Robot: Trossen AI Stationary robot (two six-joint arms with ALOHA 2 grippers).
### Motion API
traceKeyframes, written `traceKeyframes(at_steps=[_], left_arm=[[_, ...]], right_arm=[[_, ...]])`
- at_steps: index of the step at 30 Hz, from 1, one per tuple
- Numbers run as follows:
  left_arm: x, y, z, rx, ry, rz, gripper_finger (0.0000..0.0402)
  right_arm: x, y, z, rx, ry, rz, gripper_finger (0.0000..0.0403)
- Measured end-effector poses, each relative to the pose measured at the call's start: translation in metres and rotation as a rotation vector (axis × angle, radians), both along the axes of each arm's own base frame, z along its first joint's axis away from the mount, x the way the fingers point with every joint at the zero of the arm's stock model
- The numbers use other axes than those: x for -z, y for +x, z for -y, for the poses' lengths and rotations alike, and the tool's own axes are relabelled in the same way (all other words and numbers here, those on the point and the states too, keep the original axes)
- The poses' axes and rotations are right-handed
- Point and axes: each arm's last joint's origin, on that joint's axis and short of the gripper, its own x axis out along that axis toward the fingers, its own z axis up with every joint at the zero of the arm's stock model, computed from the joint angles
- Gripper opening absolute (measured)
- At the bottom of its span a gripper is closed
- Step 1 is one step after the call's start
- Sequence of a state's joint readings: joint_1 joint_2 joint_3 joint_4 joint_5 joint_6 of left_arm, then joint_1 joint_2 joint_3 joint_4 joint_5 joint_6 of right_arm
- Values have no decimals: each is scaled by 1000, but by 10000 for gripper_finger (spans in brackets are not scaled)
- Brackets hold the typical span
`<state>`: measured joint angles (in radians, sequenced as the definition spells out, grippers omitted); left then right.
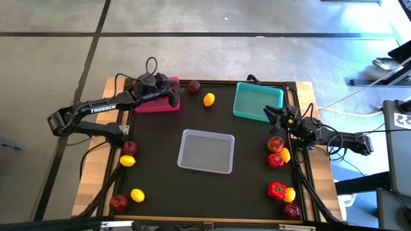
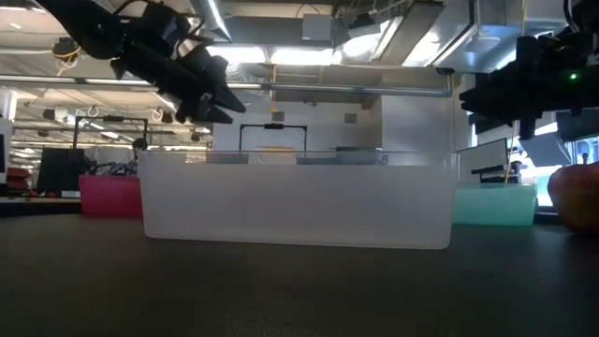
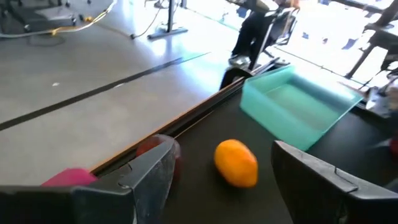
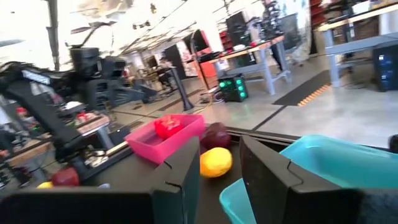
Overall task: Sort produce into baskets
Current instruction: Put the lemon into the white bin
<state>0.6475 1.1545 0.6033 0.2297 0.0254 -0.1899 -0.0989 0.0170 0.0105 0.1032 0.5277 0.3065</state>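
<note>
From above, my left hand [image 1: 172, 92] hangs over the pink basket [image 1: 157, 104] at the counter's [image 1: 160, 186] far left corner, and my right hand [image 1: 273, 115] sits at the near edge of the teal basket [image 1: 257, 99]. The grey-white basket [image 1: 205, 151] in the middle looks empty, and I see nothing in the teal one. Nearly all the produce lies loose: an apple [image 1: 194, 86] and a lemon [image 1: 209, 99] between the two far baskets, two small clusters along the left edge, and peppers, lemons and an apple down the right. I judge the sorting barely begun.

From counter height, the grey-white basket fills the middle, translucent and shallow, with both hands raised above and to either side of it.

Through my left wrist, my fingers [image 3: 146, 177] stand spread apart with nothing between them; the lemon, smooth and orange-yellow, lies just ahead, the teal basket beyond.

Through my right wrist, my fingers [image 4: 183, 171] show a narrow gap, holding nothing. The pink basket holds one red pepper [image 4: 168, 126], the only piece I see sorted.
</note>
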Motion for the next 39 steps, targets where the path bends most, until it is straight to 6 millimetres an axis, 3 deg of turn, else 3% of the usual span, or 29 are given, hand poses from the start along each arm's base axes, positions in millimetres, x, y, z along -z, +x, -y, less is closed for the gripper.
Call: traceKeyframes(at_steps=[13, 27, 39], left_arm=[[1, 32, 9, 89, -19, 23, 260], [7, 102, -11, 146, -101, -156, 260], [35, 148, -36, 122, -216, -270, 260]], right_arm=[[3, -2, 3, 141, 17, -22, 118], [5, 1, 2, 63, 32, -43, 261], [5, 1, 2, 62, 31, -46, 277]])
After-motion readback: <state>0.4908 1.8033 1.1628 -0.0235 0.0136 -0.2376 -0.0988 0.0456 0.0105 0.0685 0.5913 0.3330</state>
